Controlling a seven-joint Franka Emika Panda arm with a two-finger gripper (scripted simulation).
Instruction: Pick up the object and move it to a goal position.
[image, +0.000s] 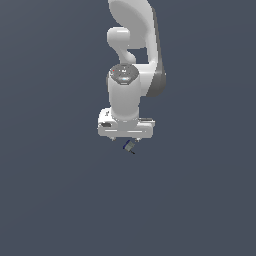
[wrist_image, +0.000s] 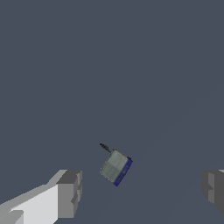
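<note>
The object (image: 129, 147) is a tiny grey block with a blue edge and a thin black stick at one end. It lies on the flat dark surface just below the white arm's hand in the exterior view. The wrist view shows the object (wrist_image: 116, 167) lying tilted in the space between the two fingers, nearer to one finger (wrist_image: 70, 192) than to the other and touching neither. My gripper (image: 126, 139) points straight down over it and is open, fingers spread wide, as the wrist view's gripper (wrist_image: 141, 190) also shows.
A plain dark grey-blue surface (image: 50, 200) spreads all around. The white arm (image: 132, 60) rises behind and above the hand.
</note>
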